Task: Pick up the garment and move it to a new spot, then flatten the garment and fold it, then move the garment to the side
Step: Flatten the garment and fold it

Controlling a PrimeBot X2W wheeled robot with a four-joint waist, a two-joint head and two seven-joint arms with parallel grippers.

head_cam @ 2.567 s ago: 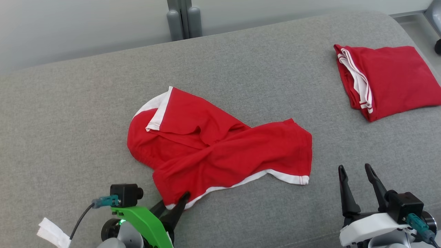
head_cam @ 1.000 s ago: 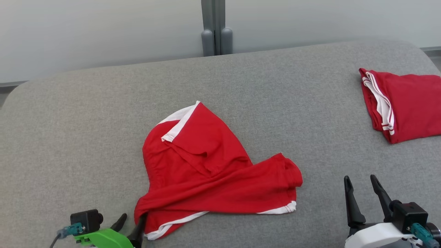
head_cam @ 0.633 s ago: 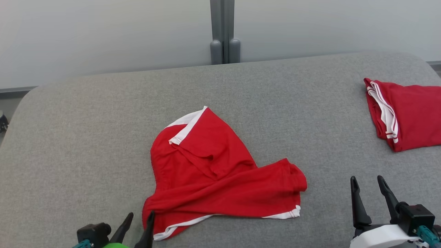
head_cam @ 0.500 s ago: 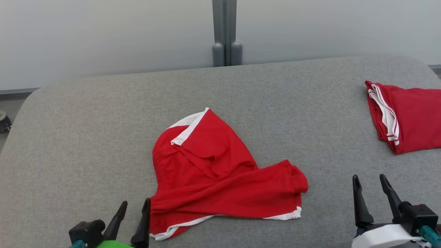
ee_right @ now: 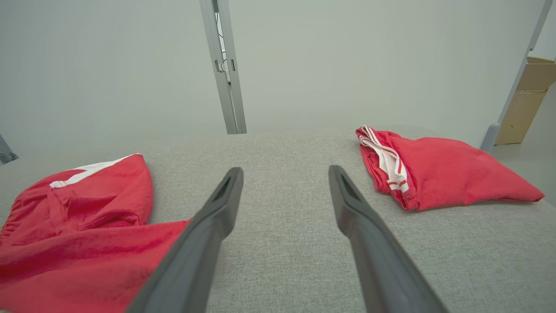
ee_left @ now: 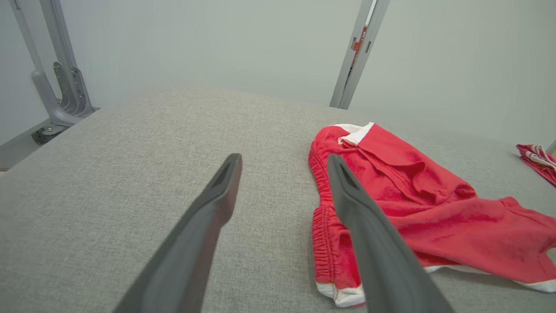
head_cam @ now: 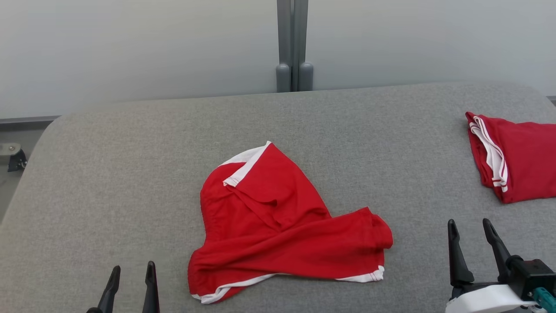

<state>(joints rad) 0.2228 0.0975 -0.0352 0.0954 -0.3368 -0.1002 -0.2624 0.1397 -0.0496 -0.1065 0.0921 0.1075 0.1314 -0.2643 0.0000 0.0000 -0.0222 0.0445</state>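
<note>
The garment (head_cam: 278, 234) is a pair of red shorts with white trim, lying crumpled in the middle of the gray padded surface (head_cam: 130, 174). One part is bunched toward the far side, where a white band folds back at its peak. The other part stretches across to the right, with a narrow white hem along its near edge. Creases run through the cloth where the two parts cross.

The left gripper (head_cam: 133, 267) sits at the near edge, just left of the garment's near corner and apart from it. Its jaws are spread and hold nothing. The right gripper (head_cam: 469, 222) is well to the garment's right, also spread wide and empty above bare surface.

A second red garment (head_cam: 525, 165), folded with white stripes at its edge, lies at the far right.

The left wrist view shows the shorts' gathered elastic waistband (a ribbed red edge facing that gripper). It also shows a gray metal bracket (ee_left: 56, 87) off the surface's corner. A small orange strip (ee_left: 358, 43) on the upright post (head_cam: 294, 43) may be a label, but it is too small to read. The right wrist view takes in a cardboard box (ee_right: 527, 100) beyond the folded garment.
</note>
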